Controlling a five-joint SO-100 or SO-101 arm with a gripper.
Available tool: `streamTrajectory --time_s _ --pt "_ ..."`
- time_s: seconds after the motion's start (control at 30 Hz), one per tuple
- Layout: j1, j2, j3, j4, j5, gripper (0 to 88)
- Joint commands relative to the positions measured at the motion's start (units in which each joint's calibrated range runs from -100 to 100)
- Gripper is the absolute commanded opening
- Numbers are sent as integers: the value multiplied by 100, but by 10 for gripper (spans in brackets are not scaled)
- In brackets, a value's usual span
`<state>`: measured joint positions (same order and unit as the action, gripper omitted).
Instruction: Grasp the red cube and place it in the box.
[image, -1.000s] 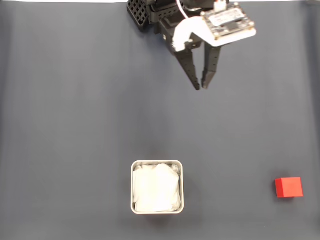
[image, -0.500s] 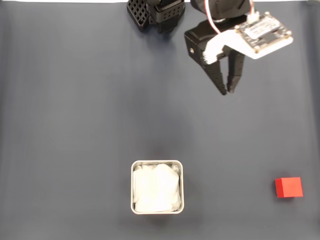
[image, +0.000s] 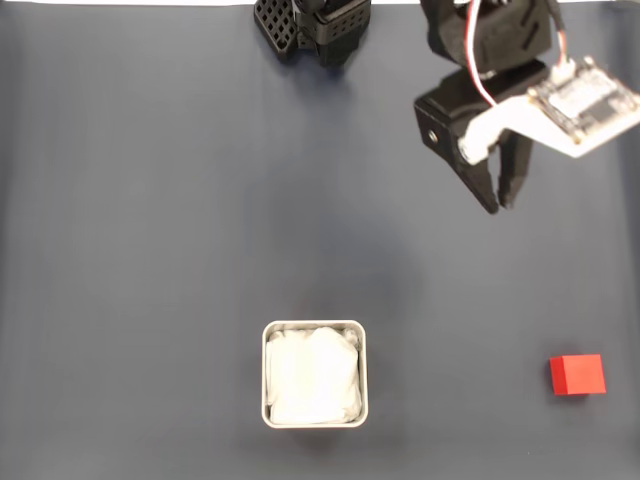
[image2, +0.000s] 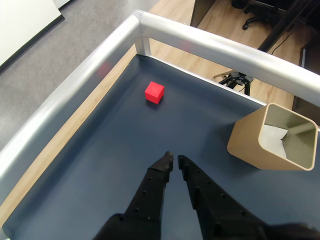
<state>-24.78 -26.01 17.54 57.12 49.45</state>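
Overhead in the fixed view, the gripper (image: 497, 205) hangs above the dark mat (image: 150, 250) at the upper right, its two black fingers drawn nearly together with only a thin slit between the tips and nothing held. A white bracket and a pale circuit board (image: 585, 100) sit on the wrist, with red and white wires running up toward the arm. The arm's black base (image: 312, 28) stands at the far edge of the mat, left of the gripper.

Well below the gripper, near the lower right corner of the same view, the cube (image: 577, 375) rests flat on the mat, apart from everything else. The box (image: 314, 326) sits upright at the lower centre, well left of the cube, its silvery rim framing crumpled white lining (image: 312, 375).

Seen from the wrist view, the gripper (image2: 174, 160) points along the mat, fingertips almost touching, with the cube (image2: 154, 92) ahead and slightly left, near a corner where pale metal rails (image2: 210, 47) meet. The box (image2: 260, 142) lies to the right in that view, its tan side wall and open mouth turned toward the camera. Beyond the rails, wood flooring and chair legs appear.
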Motion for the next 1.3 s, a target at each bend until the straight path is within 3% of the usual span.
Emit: streamTrajectory --time_s 0.0,0.77,1.27 --pt "-58 339 -577 -130 -15 22" --pt "-8 2549 -2046 -876 49 138" --pt "-8 3953 -3205 -1179 234 275"
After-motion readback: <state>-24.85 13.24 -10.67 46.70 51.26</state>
